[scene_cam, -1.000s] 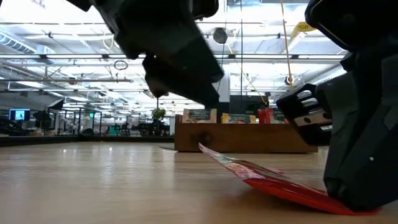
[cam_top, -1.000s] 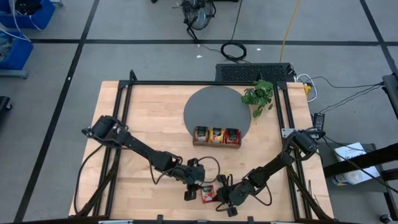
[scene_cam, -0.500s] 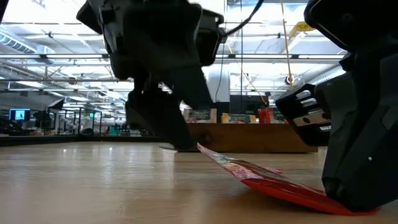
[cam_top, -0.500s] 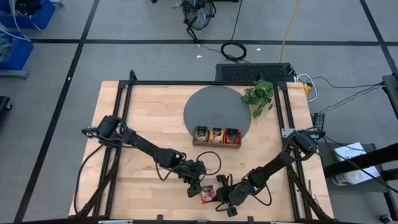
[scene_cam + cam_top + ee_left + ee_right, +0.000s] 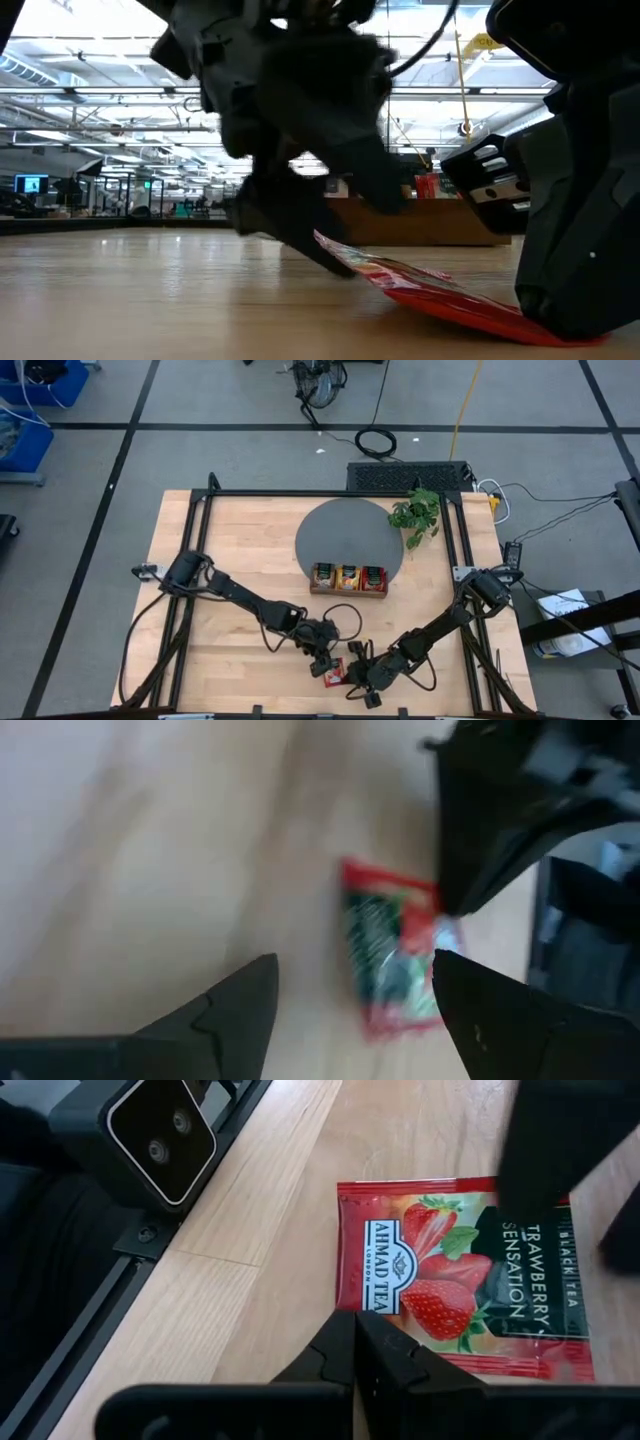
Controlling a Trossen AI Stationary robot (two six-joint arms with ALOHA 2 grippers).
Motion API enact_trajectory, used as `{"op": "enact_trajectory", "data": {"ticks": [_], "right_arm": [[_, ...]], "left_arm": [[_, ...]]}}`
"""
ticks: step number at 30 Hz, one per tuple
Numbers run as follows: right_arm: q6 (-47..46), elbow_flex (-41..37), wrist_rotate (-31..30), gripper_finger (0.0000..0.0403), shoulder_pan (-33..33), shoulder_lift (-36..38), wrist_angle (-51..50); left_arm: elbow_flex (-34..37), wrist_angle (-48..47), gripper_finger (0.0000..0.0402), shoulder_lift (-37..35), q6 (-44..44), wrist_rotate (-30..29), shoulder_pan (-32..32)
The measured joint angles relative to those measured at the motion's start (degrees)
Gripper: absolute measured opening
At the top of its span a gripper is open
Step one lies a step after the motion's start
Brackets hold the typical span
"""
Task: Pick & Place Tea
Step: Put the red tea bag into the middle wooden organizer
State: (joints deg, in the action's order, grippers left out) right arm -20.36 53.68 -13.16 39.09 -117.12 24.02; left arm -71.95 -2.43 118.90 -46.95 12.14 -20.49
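Low view: left gripper, jaws wider, has reached the red sachet

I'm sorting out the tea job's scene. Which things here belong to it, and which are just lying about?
Part of the job:
- red sachet on the table's near edge, one edge lifted
- wooden tray with sachets in its slots
- left hand, open at the red sachet
- right hand, shut, beside it

Just lying about:
- plant
- grey round mat
- cables on the floor

Red strawberry tea sachet, tilted
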Motion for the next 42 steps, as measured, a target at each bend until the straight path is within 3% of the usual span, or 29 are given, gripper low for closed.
{"op": "enact_trajectory", "data": {"ticks": [8,15,24,33,38,42], "right_arm": [[0.0,0.0,0.0,0.0000,0.0,0.0,-0.1],[0.0,0.0,0.0,0.0000,0.0,0.0,-0.1],[0.0,0.0,-0.1,0.0000,0.0,0.0,-0.1],[0.0,0.0,-0.1,0.0000,0.0,0.0,0.0],[0.0,0.0,-0.2,0.0000,0.0,0.0,-0.1],[0.0,0.0,-0.1,0.0000,0.0,0.0,-0.1]], "left_arm": [[-6.8,-7.0,0.0266,3.3,4.1,1.9,-1.0],[-7.5,-9.7,0.0263,3.7,2.8,1.9,-1.4],[-7.4,-9.3,0.0176,4.0,3.5,6.7,-3.5],[-7.2,-6.4,0.0079,4.2,7.6,3.9,-3.5],[-7.1,-5.4,0.0064,4.2,9.0,3.2,-2.7],[-7.1,-5.3,0.0081,4.2,9.8,4.3,-2.7]]}}
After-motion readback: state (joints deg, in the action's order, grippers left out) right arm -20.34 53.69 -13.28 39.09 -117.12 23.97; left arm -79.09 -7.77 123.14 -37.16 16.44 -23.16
